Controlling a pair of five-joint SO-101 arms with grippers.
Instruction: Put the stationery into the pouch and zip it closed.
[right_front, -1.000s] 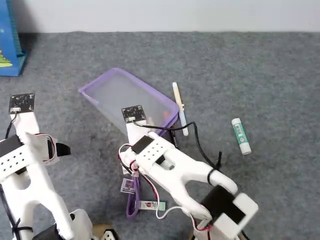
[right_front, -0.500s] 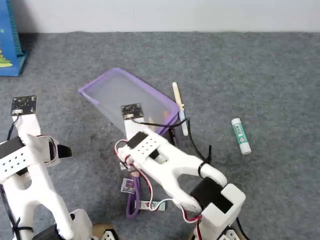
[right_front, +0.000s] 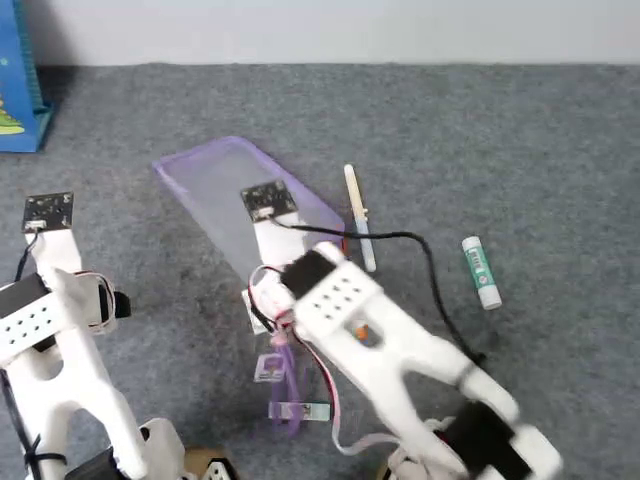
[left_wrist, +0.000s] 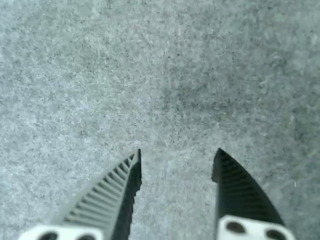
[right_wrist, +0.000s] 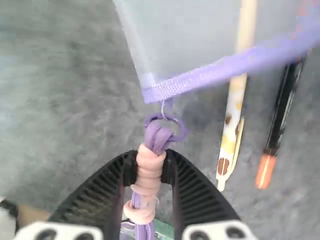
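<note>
High view, right arm (right_front: 372, 338) overlapping pouch (right_front: 205, 185), blue box (right_front: 14, 92) aside

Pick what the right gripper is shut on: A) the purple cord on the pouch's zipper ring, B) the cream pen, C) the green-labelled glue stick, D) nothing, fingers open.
A: in the right wrist view the fingers of the right gripper pinch the purple cord hanging from the ring at the pouch corner, while the cream pen and the glue stick lie loose on the table.
</note>
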